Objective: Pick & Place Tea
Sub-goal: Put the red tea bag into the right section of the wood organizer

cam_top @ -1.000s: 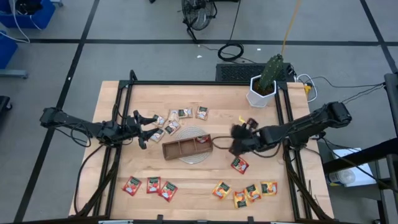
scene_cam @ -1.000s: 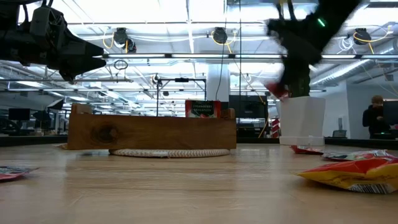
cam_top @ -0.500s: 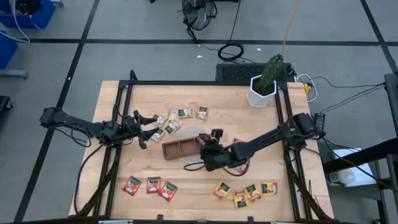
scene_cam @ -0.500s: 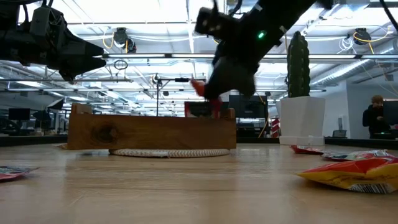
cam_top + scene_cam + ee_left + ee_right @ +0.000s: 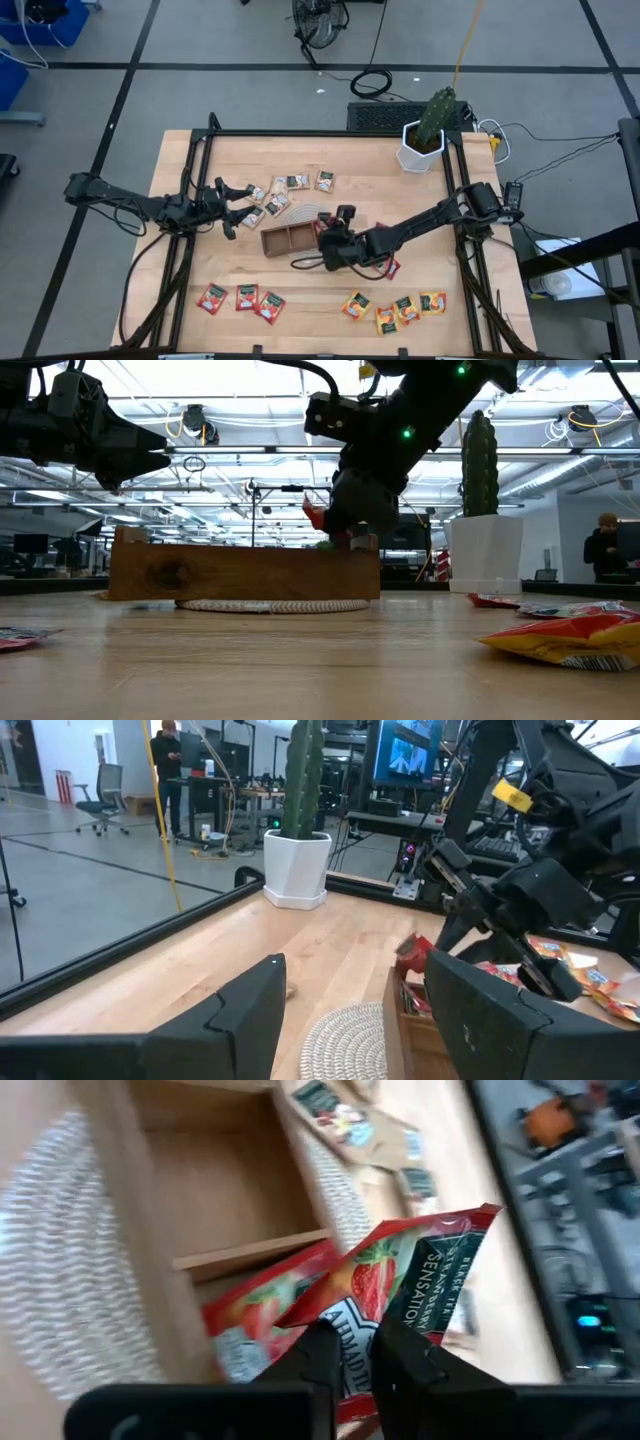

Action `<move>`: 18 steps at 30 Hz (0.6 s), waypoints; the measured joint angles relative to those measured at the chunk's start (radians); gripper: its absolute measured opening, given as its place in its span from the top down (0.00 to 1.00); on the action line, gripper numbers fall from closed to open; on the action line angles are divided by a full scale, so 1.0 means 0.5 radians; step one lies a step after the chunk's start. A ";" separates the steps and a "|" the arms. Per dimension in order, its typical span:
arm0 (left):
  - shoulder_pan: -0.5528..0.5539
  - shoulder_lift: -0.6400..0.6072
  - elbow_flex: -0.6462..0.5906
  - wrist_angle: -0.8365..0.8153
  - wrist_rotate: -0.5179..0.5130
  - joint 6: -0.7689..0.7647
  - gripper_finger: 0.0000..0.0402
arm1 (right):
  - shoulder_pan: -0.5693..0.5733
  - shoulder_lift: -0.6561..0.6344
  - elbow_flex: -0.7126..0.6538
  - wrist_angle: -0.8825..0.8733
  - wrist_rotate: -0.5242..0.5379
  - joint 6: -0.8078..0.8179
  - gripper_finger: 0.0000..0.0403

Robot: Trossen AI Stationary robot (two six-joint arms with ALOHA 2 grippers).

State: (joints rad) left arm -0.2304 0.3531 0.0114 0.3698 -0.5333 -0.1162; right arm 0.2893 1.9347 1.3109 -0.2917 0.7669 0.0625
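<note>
Broadly, from the table's left side across to its right:

Left gripper (image 5: pixel 228 205): waits over the table's left part, near the pale beige sachets (image 5: pixel 283 192); its fingers stand apart and carry nothing, so this arm looks parked out of the way.

Wooden tray (image 5: pixel 285 240): sits on a round woven mat (image 5: pixel 312 254) near the table's middle, probably to keep it central for both arms; a red sachet already lies in its right-end compartment.

Right gripper (image 5: pixel 328 243): over the tray's right end, fingers pinched on a red sachet (image 5: pixel 400 1295) by its lower edge, so the packet hangs clear to drop in beside its like.

Red sachets by the front-left edge (image 5: pixel 241 299): three in a row, well apart from the tray, waiting.

Orange-yellow sachets (image 5: pixel 394 308): clustered at the front right, untouched.

Cactus in a white pot (image 5: pixel 428 133): back right corner, clear of the work.
</note>
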 joint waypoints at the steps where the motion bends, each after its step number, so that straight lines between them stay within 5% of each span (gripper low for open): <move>1: 0.000 0.000 0.000 0.000 0.000 0.000 0.40 | 0.000 0.000 0.000 -0.001 -0.054 0.011 0.91; 10: 0.000 0.000 0.000 0.000 0.000 0.000 0.40 | -0.065 0.000 0.000 -0.003 -0.396 -0.036 0.88; 18: 0.000 0.000 0.000 0.000 0.000 0.000 0.40 | -0.088 0.000 0.000 0.001 -0.386 -0.052 0.63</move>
State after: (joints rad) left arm -0.2302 0.3531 0.0113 0.3698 -0.5331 -0.1162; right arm 0.2455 1.9347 1.3109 -0.2913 0.5739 0.0364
